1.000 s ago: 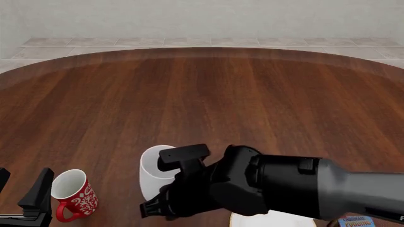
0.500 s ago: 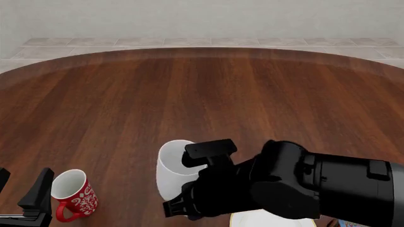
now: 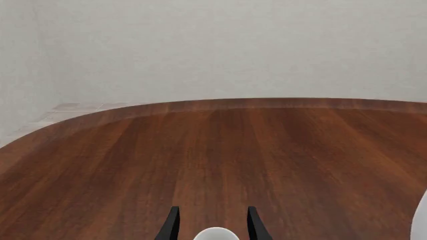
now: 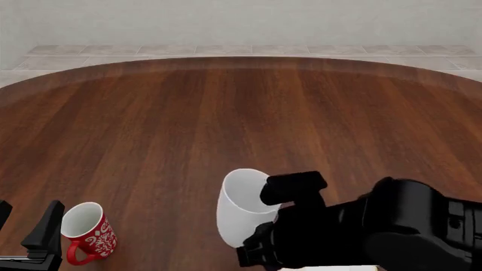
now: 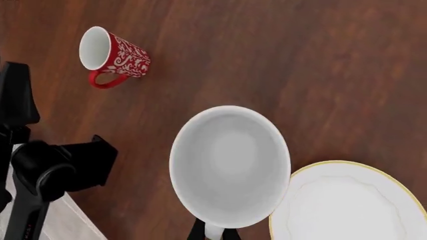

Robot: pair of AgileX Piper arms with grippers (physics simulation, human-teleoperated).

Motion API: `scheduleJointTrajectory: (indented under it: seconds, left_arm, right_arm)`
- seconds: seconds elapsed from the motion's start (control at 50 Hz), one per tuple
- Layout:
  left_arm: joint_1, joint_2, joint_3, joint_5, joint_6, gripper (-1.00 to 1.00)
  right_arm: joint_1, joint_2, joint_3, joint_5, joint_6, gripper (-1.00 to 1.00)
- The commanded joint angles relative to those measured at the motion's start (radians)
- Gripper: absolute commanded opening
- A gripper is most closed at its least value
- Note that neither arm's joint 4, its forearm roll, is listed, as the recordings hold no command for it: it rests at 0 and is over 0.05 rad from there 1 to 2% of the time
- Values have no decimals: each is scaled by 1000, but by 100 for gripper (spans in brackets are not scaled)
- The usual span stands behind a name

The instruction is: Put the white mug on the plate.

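White mug (image 4: 242, 206): lower centre of the front view, held above the wooden table (image 4: 226, 113) and tilted a little; in the right wrist view it fills the lower middle, mouth towards the camera.
Right gripper (image 5: 213, 231): clamped on the mug's handle side at the bottom edge of the wrist view; only the finger bases show there, pinching a white tab of the mug.
Plate (image 5: 347, 205): lower right of the right wrist view, just beside the mug, its gold rim partly overlapped by the mug's edge; in the front view it is almost wholly hidden behind the right arm at the bottom edge.
Left gripper (image 3: 212, 227): bottom centre of its own view, fingers spread with nothing between them, idle at the lower left of the front view.
Red mug (image 4: 87, 231): lower left of the front view, upright, close to the left gripper, well apart from the plate.
Risk, slip: the grip seems to sit on the handle alone, so the mug may swing or drop.
Risk, placement: a tilted mug set down near the rim could tip off the plate or chip it.
Risk, release height: letting go too high may topple it.
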Motion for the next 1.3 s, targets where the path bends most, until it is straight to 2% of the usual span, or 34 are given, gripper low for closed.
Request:
scheduleJointTrajectory:
  seconds: [0.02, 0.56, 1.3]
  left_arm:
    - [-1, 3, -2, -1, 0, 100]
    - [-1, 3, -2, -1, 0, 100]
    - [-1, 3, -2, -1, 0, 100]
  right_arm:
    - [-16, -80, 63, 6, 16, -100]
    - [-46, -232, 152, 55, 24, -100]
    - [-129, -515, 258, 226, 15, -100]
